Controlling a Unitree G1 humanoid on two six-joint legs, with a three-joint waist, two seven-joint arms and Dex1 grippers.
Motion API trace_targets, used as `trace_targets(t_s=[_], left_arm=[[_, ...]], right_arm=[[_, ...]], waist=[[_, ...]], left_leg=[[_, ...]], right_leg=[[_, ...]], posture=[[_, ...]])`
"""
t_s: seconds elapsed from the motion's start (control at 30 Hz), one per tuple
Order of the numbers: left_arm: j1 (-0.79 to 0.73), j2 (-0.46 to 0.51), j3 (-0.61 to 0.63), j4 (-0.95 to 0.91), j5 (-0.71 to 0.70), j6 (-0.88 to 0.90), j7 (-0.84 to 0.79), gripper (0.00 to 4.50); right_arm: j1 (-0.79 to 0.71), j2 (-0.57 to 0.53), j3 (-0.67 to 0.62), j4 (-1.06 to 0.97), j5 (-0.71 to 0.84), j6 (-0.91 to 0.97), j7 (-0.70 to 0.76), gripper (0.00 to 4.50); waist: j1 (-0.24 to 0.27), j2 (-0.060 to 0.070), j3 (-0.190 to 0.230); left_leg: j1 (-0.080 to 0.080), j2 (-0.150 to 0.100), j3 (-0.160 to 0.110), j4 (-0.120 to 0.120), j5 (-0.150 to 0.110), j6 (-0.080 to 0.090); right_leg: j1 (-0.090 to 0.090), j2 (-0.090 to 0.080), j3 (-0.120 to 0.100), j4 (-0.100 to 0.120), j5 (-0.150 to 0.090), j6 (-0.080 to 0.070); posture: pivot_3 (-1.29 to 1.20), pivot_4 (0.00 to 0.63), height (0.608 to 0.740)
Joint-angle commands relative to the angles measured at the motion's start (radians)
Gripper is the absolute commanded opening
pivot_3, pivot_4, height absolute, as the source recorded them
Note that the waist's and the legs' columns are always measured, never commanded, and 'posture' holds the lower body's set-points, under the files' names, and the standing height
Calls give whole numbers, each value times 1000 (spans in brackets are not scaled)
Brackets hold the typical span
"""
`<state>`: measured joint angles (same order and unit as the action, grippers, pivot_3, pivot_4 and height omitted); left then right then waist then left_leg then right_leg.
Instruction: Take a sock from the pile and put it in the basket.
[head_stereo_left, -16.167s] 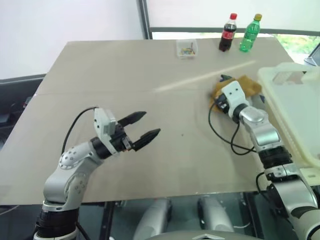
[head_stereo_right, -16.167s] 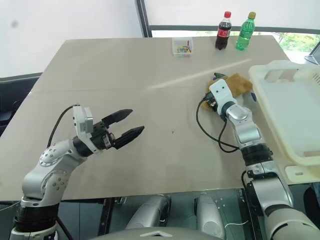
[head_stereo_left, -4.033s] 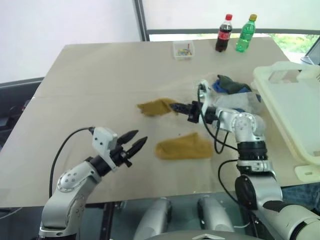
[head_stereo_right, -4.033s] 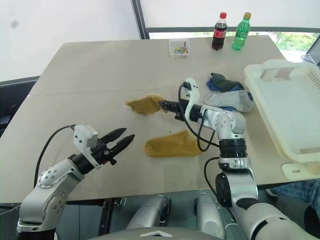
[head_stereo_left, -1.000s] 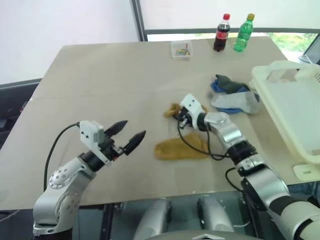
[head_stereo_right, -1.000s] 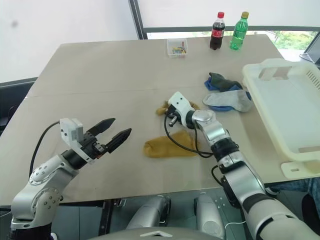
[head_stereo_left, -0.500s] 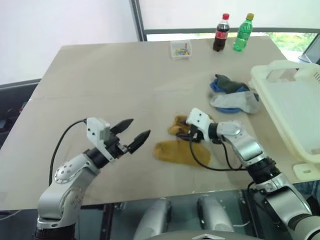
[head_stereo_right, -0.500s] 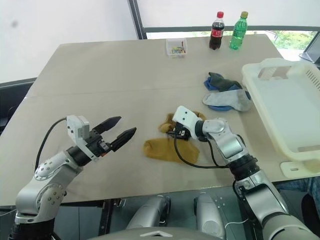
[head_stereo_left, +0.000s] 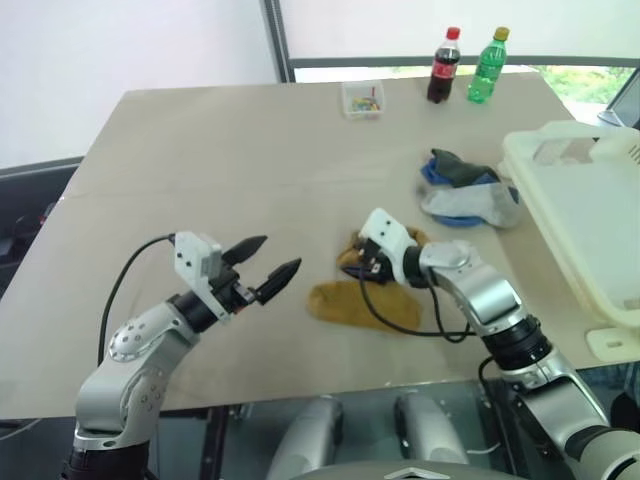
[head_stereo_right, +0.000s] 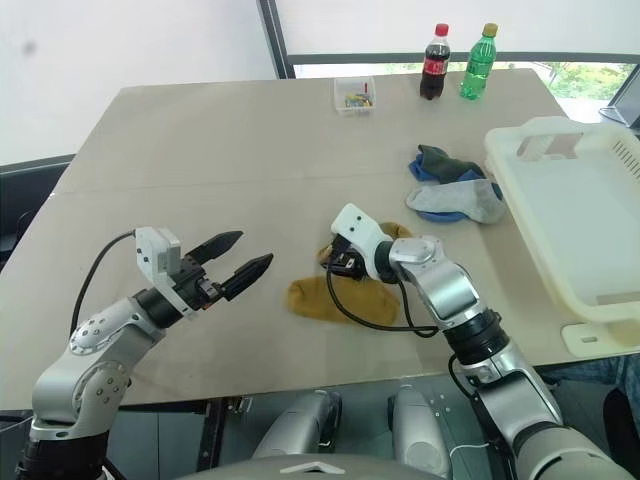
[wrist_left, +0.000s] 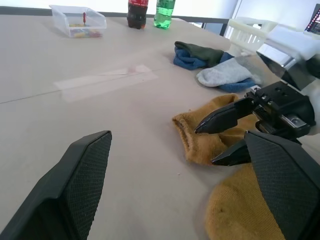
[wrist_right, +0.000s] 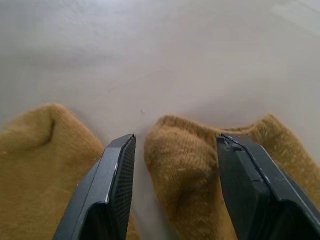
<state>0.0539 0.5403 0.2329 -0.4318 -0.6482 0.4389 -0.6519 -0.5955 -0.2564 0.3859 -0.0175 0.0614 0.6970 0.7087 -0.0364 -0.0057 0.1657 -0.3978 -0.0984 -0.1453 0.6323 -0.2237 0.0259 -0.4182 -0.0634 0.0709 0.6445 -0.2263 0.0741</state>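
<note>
The pile (head_stereo_left: 463, 190), blue, grey and dark green socks, lies beside the cream basket (head_stereo_right: 530, 235) at the table's right. Two mustard socks lie apart from it at mid-table: one flat (head_stereo_left: 362, 306), one bunched (wrist_left: 200, 142). My right gripper (wrist_right: 175, 139) is open, its fingers either side of the bunched sock's end. One finger (wrist_right: 252, 192) touches the fabric and a gap shows at the other. My left gripper (head_stereo_left: 282, 253) hovers open and holds nothing, left of the mustard socks and pointing toward them.
A small clear box (head_stereo_left: 362, 97), a cola bottle (head_stereo_left: 441, 66) and a green bottle (head_stereo_left: 486, 66) stand at the far edge of the tan table (head_stereo_left: 220, 150). A black cable loops from my right wrist over the flat sock.
My right gripper, shut on the bunched mustard sock a second ago, has opened and is now closing over it again. The left arm has stayed put.
</note>
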Motion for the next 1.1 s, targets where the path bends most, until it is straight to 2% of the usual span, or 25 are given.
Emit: trace_targets(t_s=[0.03,0.1,0.13,0.23,0.33,0.4,0.5,0.67,0.77,0.97,1.1], left_arm=[[2,11,15,-26,3,-5,-1,4500],[4,11,14,-27,3,-7,1,4500],[5,10,15,-27,4,-10,2,4500],[11,1,20,-26,-1,-12,8,4500],[23,-16,38,-25,-40,-5,8,4500],[32,-28,56,-21,-64,-1,12,4500],[28,-35,75,-9,-83,3,22,4500],[12,-42,78,6,-86,2,28,4500],[9,-48,68,7,-80,-1,27,4500],[-20,-41,51,23,-66,6,19,4500],[-32,-34,35,35,-55,7,3,4500]], right_arm=[[-15,14,5,16,-25,-32,-34,1347],[-19,21,-1,21,-21,-40,-31,279],[-25,31,-13,22,-10,-39,-32,21],[-50,70,-73,7,51,-4,-26,21],[-114,204,-277,-34,261,142,-65,21],[-204,315,-499,-20,453,249,-173,21],[-273,387,-700,20,580,313,-333,21],[-132,324,-669,1,546,329,-396,21],[-8,229,-513,-13,406,194,-359,21],[109,185,-447,4,320,55,-368,21],[114,185,-467,2,318,20,-391,1484]], waist=[[0,0,0],[0,0,0],[-1,0,0],[-3,0,0],[-6,0,0],[-5,1,1],[3,0,0],[19,-1,-2],[17,1,-1],[-5,1,0],[-6,1,0]], left_leg=[[0,0,0,0,0,0],[0,0,0,0,0,0],[0,0,0,0,0,0],[0,0,0,0,0,0],[0,0,0,0,0,0],[0,1,0,0,0,0],[0,1,-1,0,0,0],[0,-2,-1,0,0,0],[-2,-2,0,0,0,0],[0,0,1,-1,0,0],[0,0,1,0,0,0]], right_leg=[[0,0,0,0,0,0],[0,0,0,0,0,0],[0,0,0,0,0,0],[0,0,0,0,0,0],[0,0,0,0,0,0],[0,1,0,1,0,0],[-1,1,0,0,0,-1],[0,1,-2,-2,0,-1],[-1,0,-1,-1,0,-1],[-1,1,0,1,0,-1],[-1,1,1,1,0,0]], posture=[[0,150,739],[0,150,739],[0,150,739],[0,150,739],[0,150,739],[0,150,739],[0,150,739],[0,150,739],[0,150,739],[0,150,739],[0,150,739]])
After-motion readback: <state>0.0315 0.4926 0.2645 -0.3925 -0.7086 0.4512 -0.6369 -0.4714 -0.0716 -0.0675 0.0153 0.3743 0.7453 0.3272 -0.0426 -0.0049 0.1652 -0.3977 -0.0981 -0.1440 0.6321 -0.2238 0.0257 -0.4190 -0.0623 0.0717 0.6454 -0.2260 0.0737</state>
